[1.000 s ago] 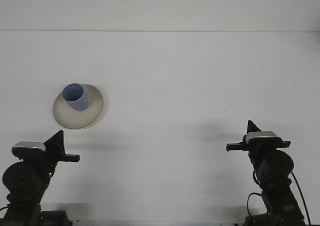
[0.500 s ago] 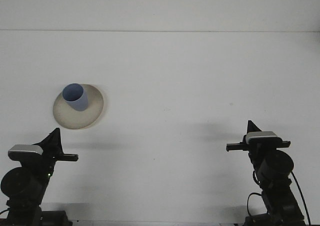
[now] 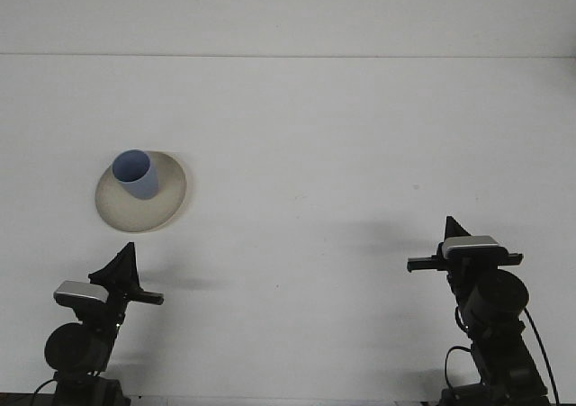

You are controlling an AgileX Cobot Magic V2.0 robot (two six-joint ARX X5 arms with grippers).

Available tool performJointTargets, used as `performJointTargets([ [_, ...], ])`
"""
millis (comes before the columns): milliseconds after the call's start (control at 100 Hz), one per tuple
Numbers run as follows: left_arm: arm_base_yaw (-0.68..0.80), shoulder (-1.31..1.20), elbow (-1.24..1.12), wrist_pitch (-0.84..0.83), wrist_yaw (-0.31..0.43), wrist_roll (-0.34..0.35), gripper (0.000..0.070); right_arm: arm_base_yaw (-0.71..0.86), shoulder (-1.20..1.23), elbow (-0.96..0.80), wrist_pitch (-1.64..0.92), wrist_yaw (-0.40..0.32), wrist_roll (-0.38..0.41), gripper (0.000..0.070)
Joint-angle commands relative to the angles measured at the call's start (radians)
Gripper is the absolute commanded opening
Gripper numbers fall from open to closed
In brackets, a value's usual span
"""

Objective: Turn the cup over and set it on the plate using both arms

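- A blue cup (image 3: 136,174) stands upright, mouth open, on a beige plate (image 3: 166,199) at the white table's (image 3: 360,154) left.
- Left gripper (image 3: 124,266) and right gripper (image 3: 453,229) sit low and well apart from it; their finger state cannot be told.

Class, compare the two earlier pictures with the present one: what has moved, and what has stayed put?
The left arm has swung to the right and drawn down toward the bottom edge, so its tool now sits further right in the picture. Nothing was gripped or released. The right arm, the cup and the plate under it have not moved.
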Motion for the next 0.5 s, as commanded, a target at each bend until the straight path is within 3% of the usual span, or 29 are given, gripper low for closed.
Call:
performJointTargets([
  [0, 0.001, -0.029, -0.021, 0.016, -0.006, 0.004, 0.0011, 0.002, 0.002, 0.002, 0.013, 0.000, -0.011, 0.0000],
  [110, 0.005, -0.102, -0.038, -0.037, -0.006, 0.000, 0.0011, 0.002, 0.002, 0.002, 0.013, 0.000, -0.011, 0.0000],
  [490, 0.030, -0.099, -0.038, 0.006, -0.008, -0.001, 0.0012, 0.002, 0.002, 0.003, 0.018, 0.000, -0.011, 0.0000],
])
